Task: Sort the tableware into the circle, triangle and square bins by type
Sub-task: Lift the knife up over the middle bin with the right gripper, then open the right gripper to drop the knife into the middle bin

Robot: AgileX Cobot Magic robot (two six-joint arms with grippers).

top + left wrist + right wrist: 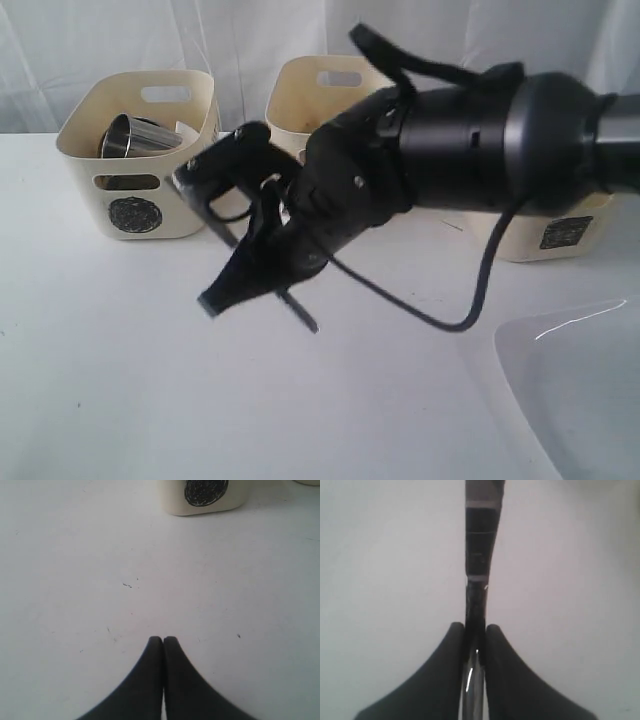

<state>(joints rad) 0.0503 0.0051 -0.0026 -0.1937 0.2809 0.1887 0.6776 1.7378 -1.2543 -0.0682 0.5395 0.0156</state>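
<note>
Bench [110, 390]: white, matte, plain. It covers the lower part of the exterior view and forms the ground of both wrist views.

Surface is not spotless. The left wrist view shows a short dark fleck [127, 585] and a smaller speck [238, 635] well apart from it, with a few fainter marks around them.

In the right wrist view the bench is out of focus, so no detail is readable.

Backdrop: a white cloth curtain [60, 50] hangs in soft vertical folds behind the bench's far edge.
</note>
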